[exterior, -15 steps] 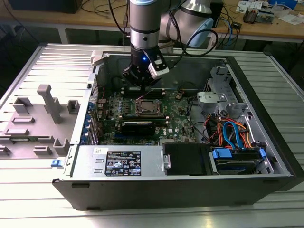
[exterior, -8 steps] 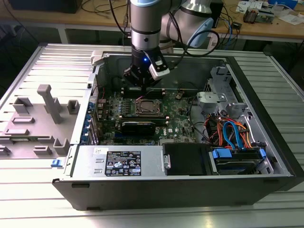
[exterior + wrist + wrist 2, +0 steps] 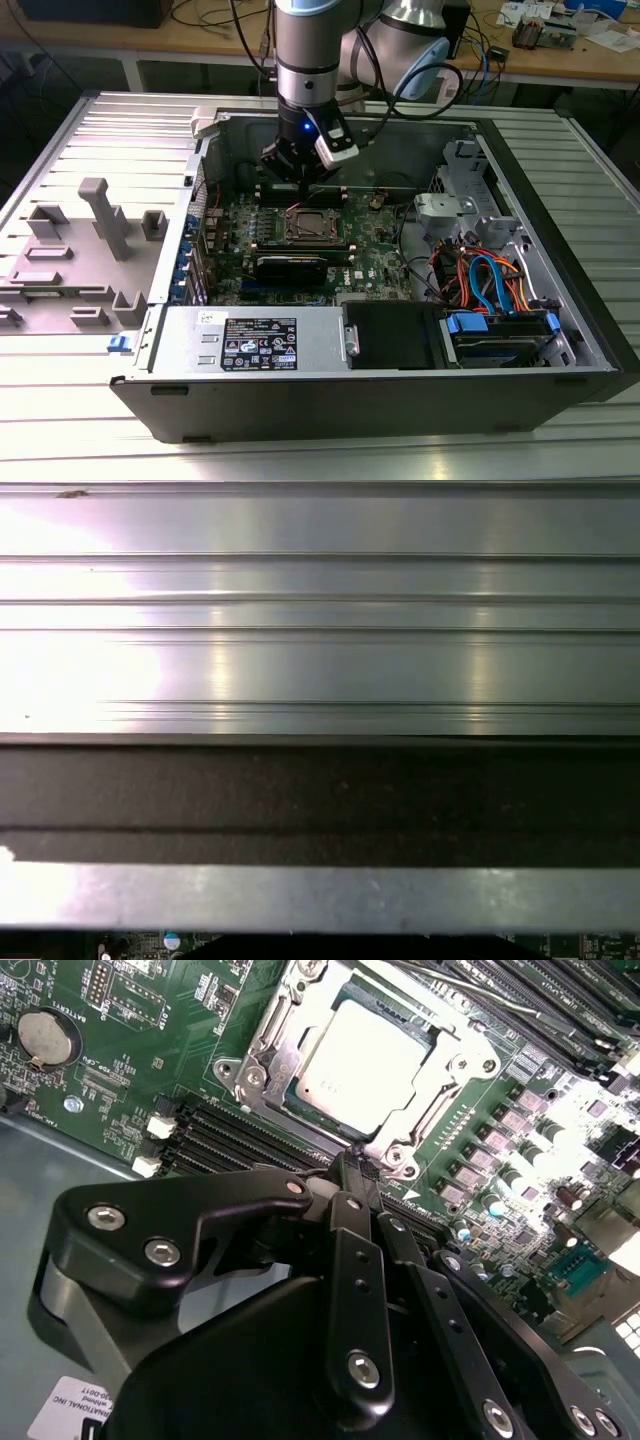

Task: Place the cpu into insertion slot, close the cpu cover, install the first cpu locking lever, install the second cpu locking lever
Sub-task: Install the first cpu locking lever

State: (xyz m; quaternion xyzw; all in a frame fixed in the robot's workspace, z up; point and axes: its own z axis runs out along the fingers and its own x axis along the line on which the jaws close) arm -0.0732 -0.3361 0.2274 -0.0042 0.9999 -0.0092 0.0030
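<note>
The cpu (image 3: pixel 365 1060), a flat square chip with a silver-grey top, lies in the insertion slot (image 3: pixel 292 228) on the green motherboard. The cpu cover (image 3: pixel 268 1055), a silver frame plate, lies flat around the chip. A thin metal locking lever (image 3: pixel 470 995) runs along one side of the socket. My gripper (image 3: pixel 350 1163) is shut, with nothing visible between its black fingers, and its tip sits just off a socket corner. In the exterior view the gripper (image 3: pixel 300 178) hangs inside the open computer case, just behind the socket and low over the board.
Long black memory slots (image 3: pixel 240 1135) flank the socket and a coin battery (image 3: pixel 45 1038) sits nearby. The case holds a power supply (image 3: pixel 255 345) in front and a drive cage with blue and orange cables (image 3: pixel 490 290). A grey fixture (image 3: pixel 100 225) stands on the ribbed table.
</note>
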